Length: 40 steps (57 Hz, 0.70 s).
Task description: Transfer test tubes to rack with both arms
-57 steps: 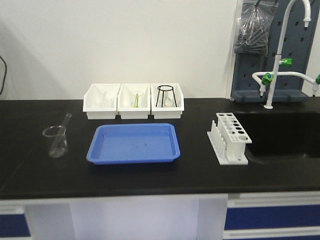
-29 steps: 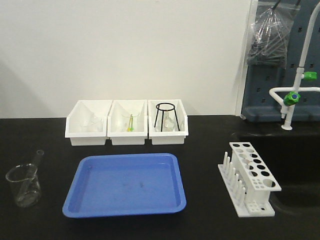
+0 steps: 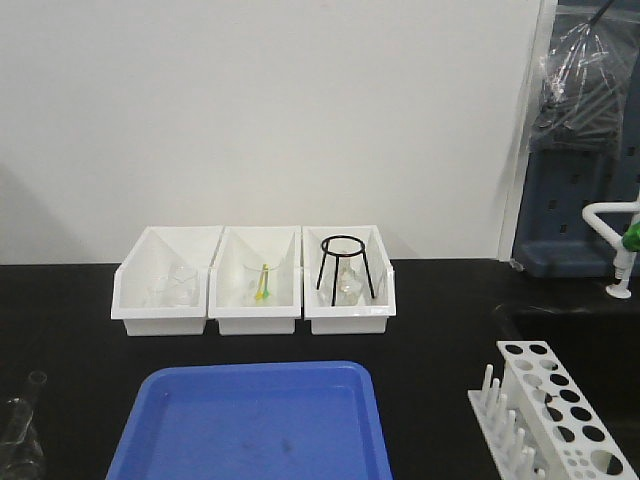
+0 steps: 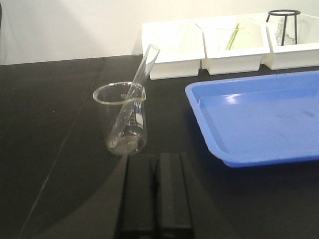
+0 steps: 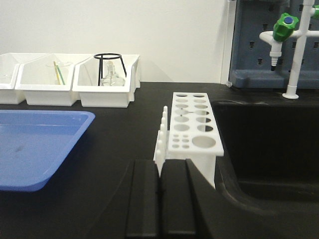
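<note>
From the left wrist camera I see the left end effector [image 4: 157, 196] low over the black bench [image 4: 50, 129]. Its two fingers [image 4: 138, 199] are pressed together with nothing between them. Just ahead of it stands a clear beaker [image 4: 127, 119]. One test tube [image 4: 135, 97] leans inside the beaker, with its rounded end at the bottom and its open mouth tilted up and away past the rim. A blue tray [image 4: 259, 114] lies to the right of the beaker, apart from it.

From the right wrist camera, the right end effector [image 5: 159, 199] is also closed tight and carries nothing. The white rack [image 5: 194, 127] stands upright directly in front of it, very near the fingertips. Its row of pegs is on the left and its plate of round holes is on top. The rack sits on the bench beside the edge of the dark sink [image 5: 269, 144]. A white tap [image 5: 294, 55] with a green knob rises behind the sink.

In the front camera, three white bins [image 3: 250, 300] line up along the wall behind the tray. The right-hand bin holds a black wire stand [image 3: 346, 265] with a small flask [image 5: 110, 77] under it. The middle bin holds a green stick [image 3: 262, 282]. The beaker and the tube's mouth only just show at the lower left corner, and the rack is at the lower right.
</note>
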Motion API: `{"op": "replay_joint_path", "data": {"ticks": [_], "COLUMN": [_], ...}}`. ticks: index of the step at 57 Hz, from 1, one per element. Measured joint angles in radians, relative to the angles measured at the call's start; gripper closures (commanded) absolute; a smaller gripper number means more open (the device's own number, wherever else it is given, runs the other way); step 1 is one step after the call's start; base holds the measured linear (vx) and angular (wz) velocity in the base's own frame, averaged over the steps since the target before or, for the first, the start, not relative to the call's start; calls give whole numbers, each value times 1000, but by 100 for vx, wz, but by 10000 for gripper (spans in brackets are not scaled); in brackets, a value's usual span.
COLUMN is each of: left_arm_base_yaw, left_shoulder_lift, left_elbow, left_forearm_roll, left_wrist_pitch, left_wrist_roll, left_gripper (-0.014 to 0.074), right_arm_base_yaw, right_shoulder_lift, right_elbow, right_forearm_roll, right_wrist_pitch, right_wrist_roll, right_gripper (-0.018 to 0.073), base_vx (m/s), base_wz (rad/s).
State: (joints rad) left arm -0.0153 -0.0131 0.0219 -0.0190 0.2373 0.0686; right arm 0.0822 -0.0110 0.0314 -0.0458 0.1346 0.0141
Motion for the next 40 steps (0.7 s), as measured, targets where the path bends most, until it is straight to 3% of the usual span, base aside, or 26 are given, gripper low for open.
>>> {"op": "replay_joint_path", "data": {"ticks": [40], "left_arm_base_yaw": [0], "left_shoulder_lift": [0], "left_elbow": [0], "left_forearm_roll": [0], "left_wrist_pitch": [0], "left_wrist_roll": [0], "left_gripper": [601], "right_arm_base_yaw": [0], "right_shoulder_lift": [0], "right_elbow": [0], "right_forearm_roll": [0], "right_wrist_pitch": [0], "right_wrist_roll": [0], "right_gripper": [568], "base_vx": [13], "base_wz": [-1]}}
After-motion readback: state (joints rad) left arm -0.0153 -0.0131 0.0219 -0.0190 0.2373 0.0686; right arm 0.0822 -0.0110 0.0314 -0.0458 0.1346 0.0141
